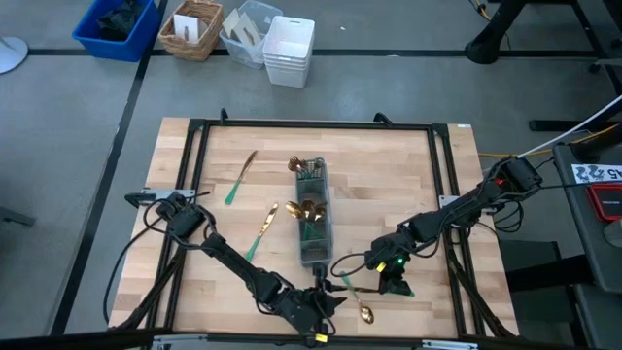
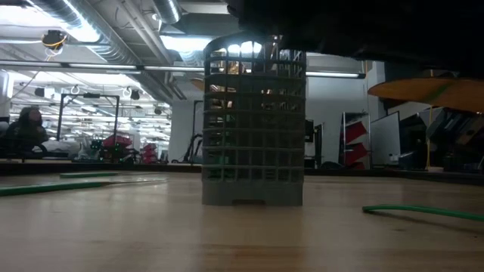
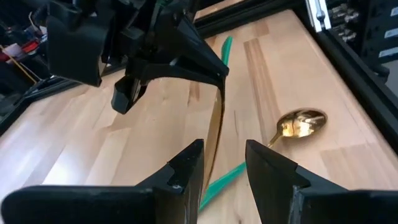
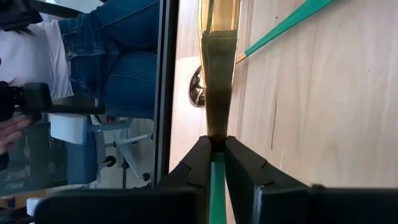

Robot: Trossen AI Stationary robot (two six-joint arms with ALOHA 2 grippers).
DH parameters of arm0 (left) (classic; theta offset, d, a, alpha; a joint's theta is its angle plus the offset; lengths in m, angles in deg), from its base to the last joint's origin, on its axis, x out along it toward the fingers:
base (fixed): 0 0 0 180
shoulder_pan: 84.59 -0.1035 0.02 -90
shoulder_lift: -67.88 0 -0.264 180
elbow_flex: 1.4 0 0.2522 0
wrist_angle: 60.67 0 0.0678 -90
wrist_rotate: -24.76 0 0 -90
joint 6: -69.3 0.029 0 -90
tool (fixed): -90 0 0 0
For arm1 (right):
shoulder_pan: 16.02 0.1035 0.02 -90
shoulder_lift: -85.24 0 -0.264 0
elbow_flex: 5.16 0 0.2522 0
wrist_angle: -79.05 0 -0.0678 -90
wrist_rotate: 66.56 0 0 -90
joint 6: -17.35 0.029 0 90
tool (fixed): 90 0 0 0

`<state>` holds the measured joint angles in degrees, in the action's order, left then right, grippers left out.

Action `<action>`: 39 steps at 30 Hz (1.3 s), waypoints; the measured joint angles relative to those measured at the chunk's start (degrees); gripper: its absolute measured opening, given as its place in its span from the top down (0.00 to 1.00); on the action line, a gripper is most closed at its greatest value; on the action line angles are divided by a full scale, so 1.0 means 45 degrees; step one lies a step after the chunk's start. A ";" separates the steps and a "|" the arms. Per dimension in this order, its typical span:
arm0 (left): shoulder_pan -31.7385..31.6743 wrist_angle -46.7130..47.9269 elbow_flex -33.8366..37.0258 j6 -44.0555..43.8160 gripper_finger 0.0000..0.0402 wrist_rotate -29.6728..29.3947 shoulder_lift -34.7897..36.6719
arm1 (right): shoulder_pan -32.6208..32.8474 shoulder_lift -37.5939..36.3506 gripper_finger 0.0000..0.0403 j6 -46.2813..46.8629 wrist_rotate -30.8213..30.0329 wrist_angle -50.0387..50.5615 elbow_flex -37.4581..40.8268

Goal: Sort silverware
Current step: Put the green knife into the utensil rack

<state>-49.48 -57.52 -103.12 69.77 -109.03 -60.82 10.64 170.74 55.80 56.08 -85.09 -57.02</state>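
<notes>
My right gripper [image 4: 216,146] is shut on a piece of silverware, a knife [image 3: 217,118] with a flat gold blade and a green handle, above the table's near edge. My left gripper [image 3: 224,165] is open. Its fingers stand on either side of the blade's free end, and I cannot tell whether they touch it. A gold spoon [image 3: 301,122] with a green handle lies on the wood under both grippers [image 1: 362,309]. The grey caddy [image 1: 313,219] stands mid-table with several pieces upright in it. Two more pieces [image 1: 241,177] [image 1: 262,230] lie to its left. My right gripper pinches the knife between its two fingers where the green handle meets the gold blade [image 4: 216,163]. The fingers lie along the knife, and the handle runs back between them. The blade [image 4: 219,81] sticks out beyond the fingertips toward my left gripper, clear of the table.
A black frame [image 1: 311,124] runs around the wooden tabletop. Bins and a basket [image 1: 194,29] stand on the floor beyond the far edge. A seated person's legs [image 4: 124,56] show past the table's side in the right wrist view.
</notes>
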 joint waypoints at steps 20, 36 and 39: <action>-0.0024 0.0267 0.0000 -0.0005 0.72 0.0223 0.0000 | 0.0000 0.0000 0.91 0.0000 0.0332 -0.0644 0.0005; -0.0170 0.0272 0.0000 0.0010 0.99 0.0310 0.0000 | 0.0000 0.0000 0.91 0.0005 0.0321 -0.0639 0.0005; -0.0165 0.0306 0.0005 0.0000 0.99 0.0319 0.0000 | 0.0000 0.0000 0.91 0.0005 0.0323 -0.0636 0.0005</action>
<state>-50.22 -56.14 -103.10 69.77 -107.60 -60.82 10.64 170.74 55.83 57.53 -87.95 -57.00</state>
